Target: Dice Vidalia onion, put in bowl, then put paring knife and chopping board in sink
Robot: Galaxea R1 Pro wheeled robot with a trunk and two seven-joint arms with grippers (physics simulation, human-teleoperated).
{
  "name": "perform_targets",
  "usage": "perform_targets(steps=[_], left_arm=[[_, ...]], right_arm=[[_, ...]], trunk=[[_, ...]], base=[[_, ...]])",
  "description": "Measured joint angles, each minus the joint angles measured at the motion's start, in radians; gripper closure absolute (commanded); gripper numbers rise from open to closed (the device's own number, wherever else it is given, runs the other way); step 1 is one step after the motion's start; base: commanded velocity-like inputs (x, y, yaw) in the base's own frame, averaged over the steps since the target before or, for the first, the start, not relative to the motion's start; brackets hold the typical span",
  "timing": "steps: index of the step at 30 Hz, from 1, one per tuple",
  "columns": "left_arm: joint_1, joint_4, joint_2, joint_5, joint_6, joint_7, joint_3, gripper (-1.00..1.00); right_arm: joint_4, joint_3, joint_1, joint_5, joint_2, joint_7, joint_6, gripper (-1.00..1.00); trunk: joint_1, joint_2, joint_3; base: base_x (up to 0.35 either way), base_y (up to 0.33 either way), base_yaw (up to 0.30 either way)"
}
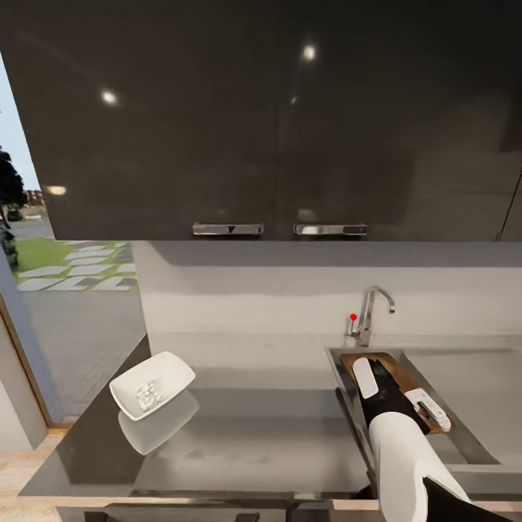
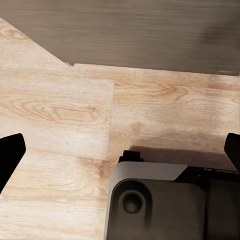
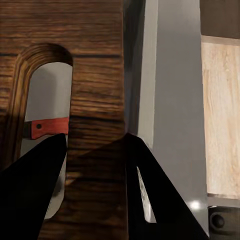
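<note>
The brown chopping board [image 1: 395, 368] lies tilted inside the sink [image 1: 475, 395], and my right gripper [image 1: 396, 391] is down in the sink over it. In the right wrist view the right gripper [image 3: 95, 145] is shut on the strip of board [image 3: 95, 75] between the slot hole and the edge. Through that hole the paring knife's orange-red handle [image 3: 49, 127] shows beneath the board. The white bowl [image 1: 152, 384] stands on the countertop [image 1: 268, 428] at the left, holding pale diced onion bits [image 1: 148, 396]. My left gripper [image 2: 120, 145] hangs open over the wood floor, holding nothing.
A chrome faucet [image 1: 377, 308] with a red knob [image 1: 353, 317] stands behind the sink. Black upper cabinets [image 1: 275, 130] hang overhead. An open doorway [image 1: 65, 304] lies to the left. The robot's dark base [image 2: 170, 205] sits below the left gripper.
</note>
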Motion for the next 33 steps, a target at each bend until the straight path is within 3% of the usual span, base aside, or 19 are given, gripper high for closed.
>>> perform_targets(steps=[28, 33], left_arm=[[0.000, 0.000, 0.002, 0.000, 0.001, -0.001, 0.000, -1.00], [0.000, 0.000, 0.002, 0.000, 0.001, 0.000, 0.000, -1.00]], right_arm=[[0.000, -0.001, 0.000, 0.004, -0.004, 0.000, 0.000, 1.00], [0.000, -0.001, 0.000, 0.004, -0.023, 0.000, 0.000, 1.00]], trunk=[[0.000, 0.000, -0.045], [0.000, 0.000, -0.053]], base=[[0.067, 0.000, 0.000], [0.000, 0.000, 0.000]])
